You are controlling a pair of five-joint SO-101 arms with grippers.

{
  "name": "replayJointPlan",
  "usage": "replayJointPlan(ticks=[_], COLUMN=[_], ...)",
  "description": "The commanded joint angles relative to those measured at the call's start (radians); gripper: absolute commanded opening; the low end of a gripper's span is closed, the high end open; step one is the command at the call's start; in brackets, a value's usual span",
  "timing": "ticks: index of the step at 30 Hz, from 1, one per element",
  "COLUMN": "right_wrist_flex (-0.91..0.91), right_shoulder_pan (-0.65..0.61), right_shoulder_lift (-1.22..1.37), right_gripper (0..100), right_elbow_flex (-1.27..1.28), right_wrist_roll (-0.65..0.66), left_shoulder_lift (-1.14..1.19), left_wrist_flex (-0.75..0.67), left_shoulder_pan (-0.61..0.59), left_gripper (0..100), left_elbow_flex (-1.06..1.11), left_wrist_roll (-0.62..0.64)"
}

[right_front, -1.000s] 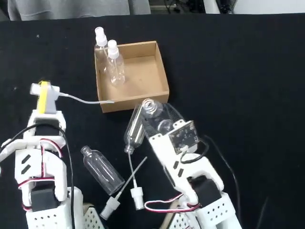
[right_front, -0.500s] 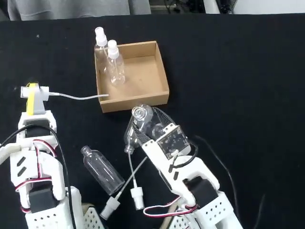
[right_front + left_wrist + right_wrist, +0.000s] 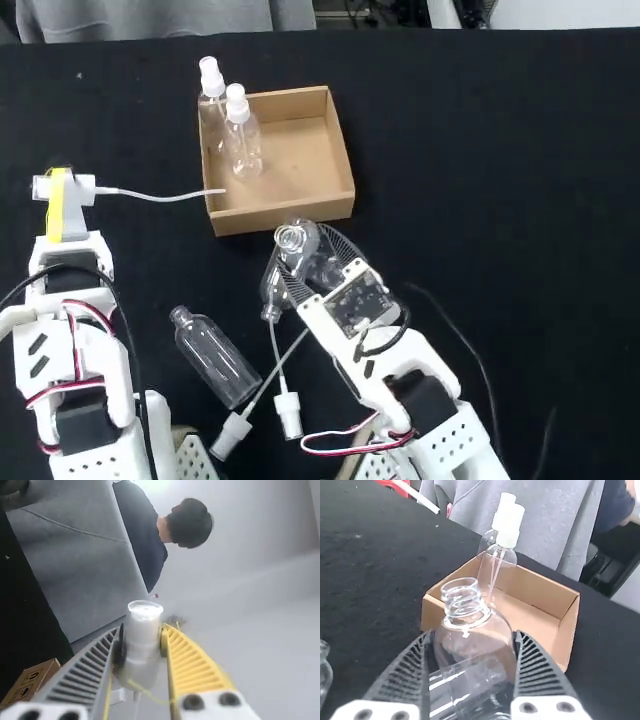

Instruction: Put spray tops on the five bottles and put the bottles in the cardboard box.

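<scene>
The left gripper (image 3: 60, 186) is pinching a white spray top with a long thin dip tube (image 3: 143, 645) by its cap. The tube runs sideways across the black surface (image 3: 500, 150), and its free tip reaches the near left wall of the brown cardboard box (image 3: 335, 150). The right gripper (image 3: 472, 640) is clamped on the body of a clear plastic bottle with an open threaded neck (image 3: 298, 248), held just in front of the box's near wall with its mouth tilted up and toward the box. The tube tip therefore lies to the left of that mouth and a little farther from the arms. The tube's long axis runs across the bottle's axis, not along it, so mating them looks to call for bringing the tip over the mouth and lining the two up. In the box's far left corner stand two capped clear bottles (image 3: 242, 135), close together. On the surface, a second uncapped clear bottle (image 3: 272, 285) lies against the right gripper's left side. A third bare bottle (image 3: 215, 358) lies between the arms. Two loose white spray tops (image 3: 288, 413) rest just beyond it, nearer the arm bases.
</scene>
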Motion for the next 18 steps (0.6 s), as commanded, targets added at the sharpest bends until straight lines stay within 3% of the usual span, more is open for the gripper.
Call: replayJointPlan(ticks=[1, 18], right_wrist_flex=[-0.031, -0.032], right_shoulder_pan=[-0.014, -0.015], right_shoulder_lift=[-0.099, -0.099], right_gripper=[7.4, 7.4], right_elbow_flex=[-0.004, -0.004], right_wrist_roll=[0.063, 0.161], left_shoulder_lift=[-0.009, -0.009], left_wrist_flex=[-0.014, 0.002], left_shoulder_pan=[0.039, 0.116], left_gripper=[3, 3], left_elbow_flex=[-0.065, -0.085], left_wrist_roll=[0.011, -0.009])
